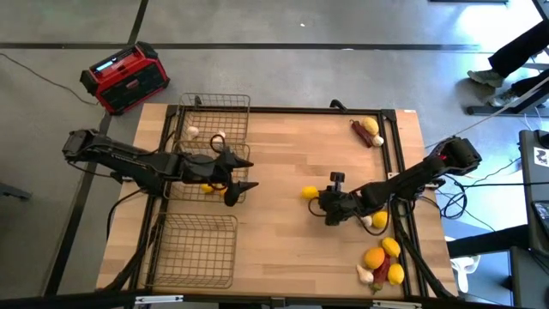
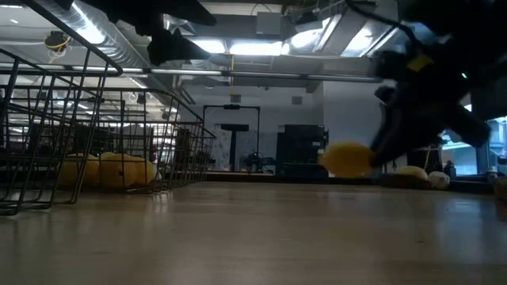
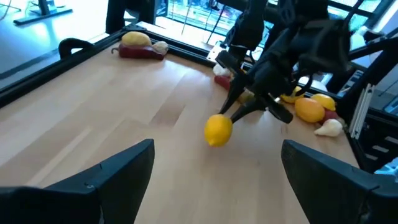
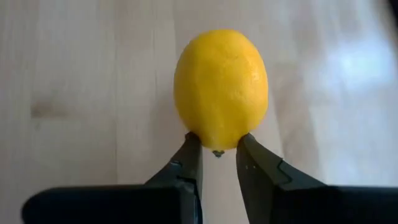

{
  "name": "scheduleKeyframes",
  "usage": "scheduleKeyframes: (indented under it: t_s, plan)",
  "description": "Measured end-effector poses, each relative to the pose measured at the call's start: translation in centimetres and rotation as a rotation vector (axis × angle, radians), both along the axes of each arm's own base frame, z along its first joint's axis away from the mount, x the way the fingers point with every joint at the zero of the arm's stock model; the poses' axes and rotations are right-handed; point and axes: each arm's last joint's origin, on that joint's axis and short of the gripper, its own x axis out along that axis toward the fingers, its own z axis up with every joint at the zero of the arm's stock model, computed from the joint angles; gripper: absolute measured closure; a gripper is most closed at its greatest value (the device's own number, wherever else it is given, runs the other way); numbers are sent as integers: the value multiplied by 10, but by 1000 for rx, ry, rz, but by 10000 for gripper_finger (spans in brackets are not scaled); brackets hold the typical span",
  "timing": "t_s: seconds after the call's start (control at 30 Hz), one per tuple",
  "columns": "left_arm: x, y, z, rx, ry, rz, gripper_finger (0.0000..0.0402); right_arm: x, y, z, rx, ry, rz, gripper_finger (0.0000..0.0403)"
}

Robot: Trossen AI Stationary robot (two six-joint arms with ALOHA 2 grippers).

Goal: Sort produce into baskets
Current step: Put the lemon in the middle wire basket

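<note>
A grey floor lies around the pale wooden bench (image 1: 283, 172), and a red-and-black box (image 1: 125, 77) sits on that floor past the bench's far left corner. Near the middle of the bench, the right tool (image 4: 216, 148) has its two dark fingers pulled in narrow on the very tip of a smooth yellow lemon (image 4: 221, 87), so it only pinches the small end. That is a thin hold. To do this step well, the tool should push farther over the lemon so the fingers sit on its fat middle, then squeeze and lift slowly, or the round fruit may slip out and roll. The left tool (image 1: 243, 188) hangs wide open and holds nothing, by the near right corner of the middle wire mesh basket (image 1: 244, 154). There are three wire mesh baskets in a row along the left side of the bench. The far basket (image 1: 244, 105) holds two whitish garlic bulbs (image 1: 193, 131). The middle basket holds yellow lemons (image 2: 119, 168), maybe two or three; the arm hides part of them. The near basket (image 1: 197, 251) looks bare. At the far right corner lie one long red chili pepper (image 1: 360, 132), one pale yellow-tan potato and one garlic bulb. At the near right corner is a pile (image 1: 381, 260) with about two lemons, one orange round citrus, a garlic bulb and something red, and one more lemon with a garlic bulb lies just under the right arm.
</note>
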Motion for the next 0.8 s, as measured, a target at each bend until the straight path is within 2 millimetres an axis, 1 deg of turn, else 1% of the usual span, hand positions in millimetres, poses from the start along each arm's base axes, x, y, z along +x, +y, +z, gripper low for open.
scheduleKeyframes:
  t_s: [0.13, 0.23, 0.37, 0.47, 0.57, 0.8]
  plan:
    - [10, -6, -6, 52, -4, -36, 54, 11, 3, 16, -66, -53, 10, 335]
    - [21, -13, -14, 142, 3, -86, 54, 18, 5, 28, -115, -82, 27, 335]
    - [34, -22, -23, 253, 14, -148, 54, 22, 5, 38, -197, -72, 42, 334]
    - [42, -25, -25, 272, 32, -161, 54, 23, 4, 42, -220, -67, 48, 333]
    - [46, -24, -28, 273, 47, -157, 54, 25, 1, 41, -200, -60, 50, 332]
    - [47, -21, -31, 237, 57, -136, 54, 31, -13, 41, -134, -57, 30, 332]
